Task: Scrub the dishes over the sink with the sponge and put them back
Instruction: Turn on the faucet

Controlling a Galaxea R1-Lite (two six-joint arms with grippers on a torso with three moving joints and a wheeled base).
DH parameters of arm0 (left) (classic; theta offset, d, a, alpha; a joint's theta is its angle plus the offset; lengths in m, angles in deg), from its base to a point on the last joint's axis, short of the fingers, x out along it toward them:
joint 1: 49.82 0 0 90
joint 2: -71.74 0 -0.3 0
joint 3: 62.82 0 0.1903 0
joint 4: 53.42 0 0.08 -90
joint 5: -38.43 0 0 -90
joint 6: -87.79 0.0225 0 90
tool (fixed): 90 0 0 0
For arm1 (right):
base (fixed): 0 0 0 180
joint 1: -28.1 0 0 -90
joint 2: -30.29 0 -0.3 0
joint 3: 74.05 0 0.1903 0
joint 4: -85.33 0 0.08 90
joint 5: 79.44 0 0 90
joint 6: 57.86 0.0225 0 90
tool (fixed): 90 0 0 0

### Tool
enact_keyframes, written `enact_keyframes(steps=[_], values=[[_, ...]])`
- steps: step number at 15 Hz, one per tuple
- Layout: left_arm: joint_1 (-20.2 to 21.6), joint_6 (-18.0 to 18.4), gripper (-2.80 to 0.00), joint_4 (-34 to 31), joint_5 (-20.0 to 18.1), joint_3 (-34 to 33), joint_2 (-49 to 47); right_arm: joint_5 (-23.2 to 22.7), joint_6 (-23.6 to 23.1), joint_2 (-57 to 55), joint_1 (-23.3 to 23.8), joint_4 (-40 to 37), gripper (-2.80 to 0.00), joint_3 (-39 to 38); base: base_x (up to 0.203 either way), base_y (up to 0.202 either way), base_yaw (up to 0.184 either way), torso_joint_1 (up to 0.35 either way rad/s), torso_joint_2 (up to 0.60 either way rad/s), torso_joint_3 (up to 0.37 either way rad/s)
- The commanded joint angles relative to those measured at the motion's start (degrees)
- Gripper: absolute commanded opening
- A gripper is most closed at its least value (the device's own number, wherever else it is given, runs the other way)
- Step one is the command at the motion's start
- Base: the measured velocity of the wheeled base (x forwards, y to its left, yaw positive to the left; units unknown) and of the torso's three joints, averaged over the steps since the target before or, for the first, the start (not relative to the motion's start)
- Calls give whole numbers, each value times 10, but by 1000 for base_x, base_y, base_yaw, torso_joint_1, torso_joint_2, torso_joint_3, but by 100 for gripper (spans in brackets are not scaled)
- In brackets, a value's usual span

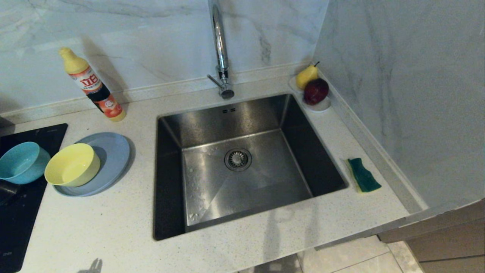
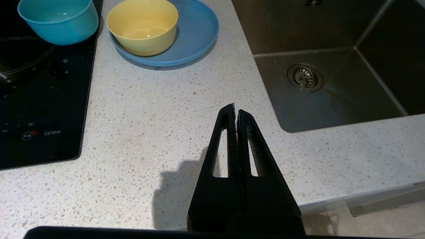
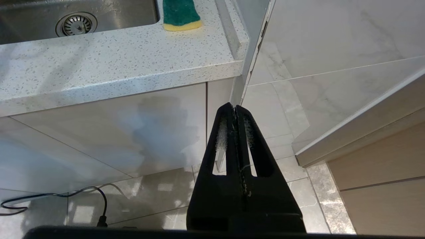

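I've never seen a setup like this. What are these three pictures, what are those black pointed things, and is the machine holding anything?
This is a two-armed robot at a kitchen counter. The wide picture comes from a camera on its head; the other two come from cameras on its wrists. The black wedges are its grasping parts: the left gripper above the counter, the right gripper lower, in front of the cabinet. Both are shut and hold nothing. On the counter lie a sink with a tap, a sponge to its right, and to its left a yellow bowl on a plate. A blue bowl sits on the black cooktop.
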Motion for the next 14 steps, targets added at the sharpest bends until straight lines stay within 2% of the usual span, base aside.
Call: enact_keyframes(steps=[1,14], values=[[0,0,-280,1,0,-23,-2,0,0,1,0,0,-280,0,0,0,0,0,0,0],[0,0,-280,0,0,-23,-2,0,0,1,0,1,-280,0,0,0,0,0,0,0]])
